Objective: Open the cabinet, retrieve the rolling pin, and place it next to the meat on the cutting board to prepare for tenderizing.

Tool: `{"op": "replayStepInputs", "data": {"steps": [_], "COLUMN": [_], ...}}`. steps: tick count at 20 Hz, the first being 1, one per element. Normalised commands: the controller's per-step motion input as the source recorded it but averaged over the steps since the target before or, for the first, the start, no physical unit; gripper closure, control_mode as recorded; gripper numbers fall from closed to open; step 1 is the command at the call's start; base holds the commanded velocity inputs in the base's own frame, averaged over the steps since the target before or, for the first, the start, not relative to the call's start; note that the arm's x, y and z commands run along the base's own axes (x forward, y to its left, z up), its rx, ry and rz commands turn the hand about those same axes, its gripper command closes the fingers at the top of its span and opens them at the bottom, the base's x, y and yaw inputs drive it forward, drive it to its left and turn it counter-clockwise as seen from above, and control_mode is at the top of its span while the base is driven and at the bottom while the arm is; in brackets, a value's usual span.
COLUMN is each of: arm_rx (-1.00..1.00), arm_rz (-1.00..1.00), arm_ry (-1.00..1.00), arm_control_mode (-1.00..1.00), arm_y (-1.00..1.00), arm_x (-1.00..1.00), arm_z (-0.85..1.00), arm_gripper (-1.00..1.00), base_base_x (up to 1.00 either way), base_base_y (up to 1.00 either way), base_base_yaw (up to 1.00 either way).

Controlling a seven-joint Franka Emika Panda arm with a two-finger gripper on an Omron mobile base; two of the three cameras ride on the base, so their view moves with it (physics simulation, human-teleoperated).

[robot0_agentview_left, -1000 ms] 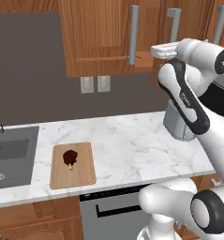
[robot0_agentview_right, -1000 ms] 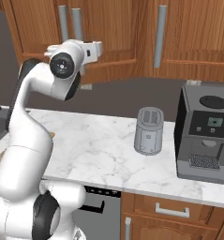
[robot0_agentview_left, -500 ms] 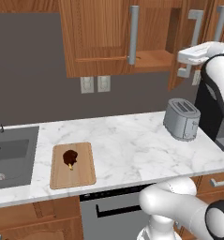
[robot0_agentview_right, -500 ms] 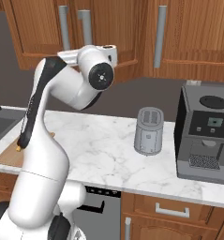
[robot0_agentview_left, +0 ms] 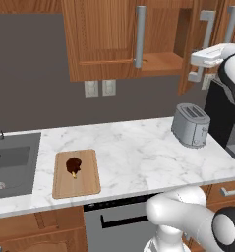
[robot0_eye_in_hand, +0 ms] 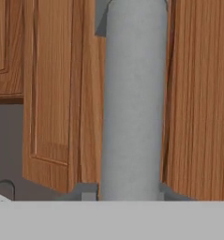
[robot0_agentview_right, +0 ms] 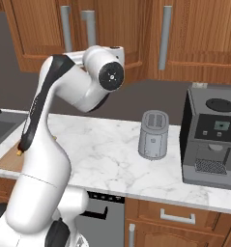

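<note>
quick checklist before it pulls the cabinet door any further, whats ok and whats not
1. Pincer shut on the right door handle: ok, the grey bar sits right up against the hand camera.
2. Right door of the cabinet open enough to reach in: not ok, it is only partly swung out.
3. Rolling pin located on the shelf: cannot tell, the visible strip of shelf looks bare and the rest is hidden.
4. Left door: ok, closed and out of the way.
5. Cutting board has free space beside the meat: ok.
6. Toaster clear of the door's swing: ok, it stands on the counter below the door.
</note>
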Motion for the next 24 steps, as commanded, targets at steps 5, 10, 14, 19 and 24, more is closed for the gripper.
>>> {"op": "replayStepInputs", "data": {"steps": [5, 10, 14, 19, 24], "arm_rx": [-0.01, -0.02, 0.00, 0.00, -0.01], "arm_rz": [0.00, 0.00, 0.00, 0.00, 0.00], "arm_ry": [-0.07, -0.04, -0.01, 0.00, -0.03], "arm_control_mode": [-1.00, -1.00, -1.00, -1.00, -1.00], "arm_y": [-0.08, -0.15, -0.34, -0.56, -0.37], "arm_x": [-0.30, -0.15, 0.00, 0.00, -0.26], "arm_z": [0.00, 0.00, 0.00, 0.00, 0.00], "arm_gripper": [-1.00, -1.00, -1.00, -1.00, -1.00], "base_base_x": [0.00, 0.00, 0.00, 0.00, 0.00], "base_base_y": [0.00, 0.00, 0.00, 0.00, 0.00], "base_base_yaw": [0.00, 0.00, 0.00, 0.00, 0.00]}}
